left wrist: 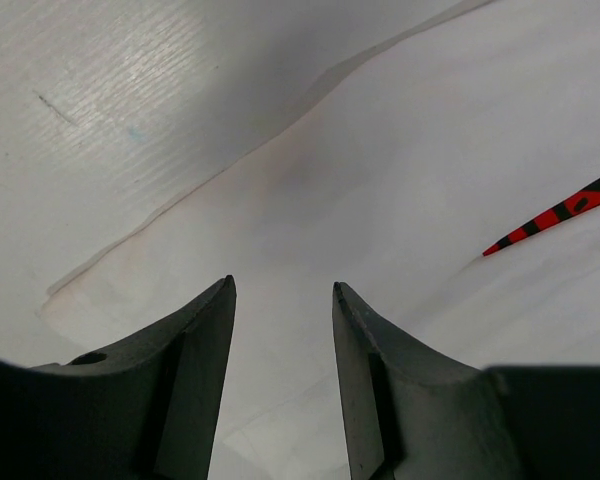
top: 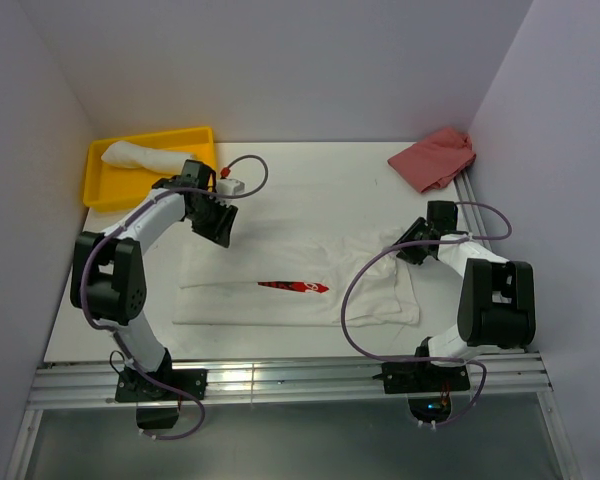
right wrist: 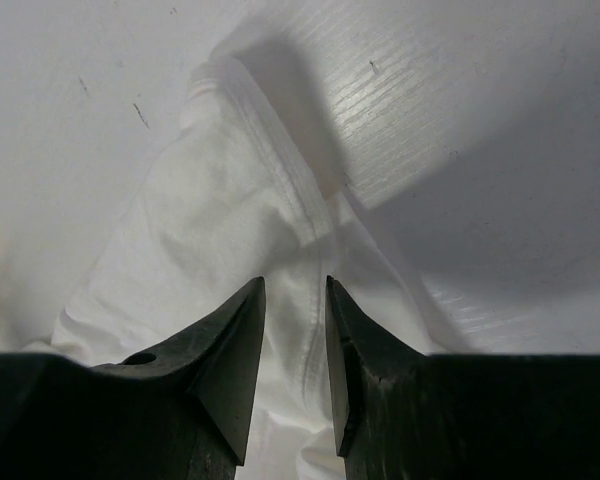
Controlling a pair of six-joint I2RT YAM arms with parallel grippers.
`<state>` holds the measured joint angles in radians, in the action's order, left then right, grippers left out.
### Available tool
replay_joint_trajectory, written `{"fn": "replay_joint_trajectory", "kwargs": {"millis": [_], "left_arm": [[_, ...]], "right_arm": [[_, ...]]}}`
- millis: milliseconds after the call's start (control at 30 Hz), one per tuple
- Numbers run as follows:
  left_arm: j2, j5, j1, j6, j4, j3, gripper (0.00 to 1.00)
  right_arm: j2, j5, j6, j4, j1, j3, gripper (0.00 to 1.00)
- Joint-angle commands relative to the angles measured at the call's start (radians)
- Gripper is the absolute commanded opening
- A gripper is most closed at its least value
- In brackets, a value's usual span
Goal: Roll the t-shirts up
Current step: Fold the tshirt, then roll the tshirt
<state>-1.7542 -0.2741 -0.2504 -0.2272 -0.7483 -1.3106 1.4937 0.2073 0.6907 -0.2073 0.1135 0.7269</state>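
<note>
White cotton fills the middle of the scene. The flat t-shirt point(top: 300, 305) lies on the surface point(top: 320, 190), folded into a long band, with its red print point(top: 293, 287) facing up near the centre. No part of it is rolled yet. The rolled t-shirt point(top: 140, 155) sits as a loose bundle inside the yellow tray point(top: 95, 182) at the far left corner. I judge one garment finished and the other at its very start, with the rolling itself and the move to the tray left to do.

The left tool point(top: 218, 226) hangs over the band's far left corner. Its jaws are apart with nothing between them, and its wrist view shows the cloth's edge just below. The right tool point(top: 417, 250) is over the band's right end, above a hemmed sleeve. Its jaws are narrowly parted, and no fabric shows pinched between them.

The surface is white and lightly scuffed, with a metal rail point(top: 280, 380) along its near edge where the arms are bolted. Pale lilac walls point(top: 280, 60) close it in on three sides. A red cloth point(top: 435, 158) lies crumpled in the far right corner, well apart from the flat t-shirt.
</note>
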Motion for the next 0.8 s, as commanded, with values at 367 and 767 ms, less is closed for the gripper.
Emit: {"fn": "replay_joint_trajectory", "kwargs": {"millis": [367,767], "left_arm": [[0.091,-0.037,0.077,-0.061,0.0,0.063,0.51],[0.101,-0.034,0.184,-0.1,0.017,0.125,0.52]], "right_arm": [[-0.038,0.07,0.029,0.109,-0.003,-0.09,0.34],[-0.013,-0.077,-0.029,-0.012,0.005,0.028,0.02]]}}
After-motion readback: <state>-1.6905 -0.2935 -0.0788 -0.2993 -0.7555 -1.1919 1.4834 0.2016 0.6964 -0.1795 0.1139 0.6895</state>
